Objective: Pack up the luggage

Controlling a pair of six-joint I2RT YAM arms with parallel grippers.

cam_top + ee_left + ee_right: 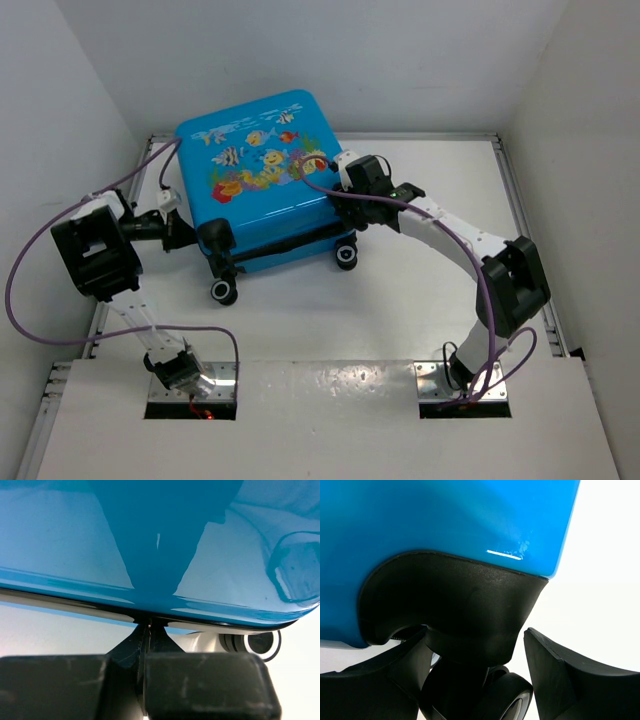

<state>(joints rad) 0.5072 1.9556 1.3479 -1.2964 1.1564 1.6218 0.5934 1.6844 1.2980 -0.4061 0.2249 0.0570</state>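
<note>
Blue suitcase lies flat and closed at the back-left of the table, fish cartoons up, wheels toward the arms. Any lettering in the print is too small to read. L pincer is at its left side, fingers pressed together, tips right on the black zip band. R pincer is at the near-right corner, spread, w/ one finger each side of the black wheel housing, wheel just below.
</note>
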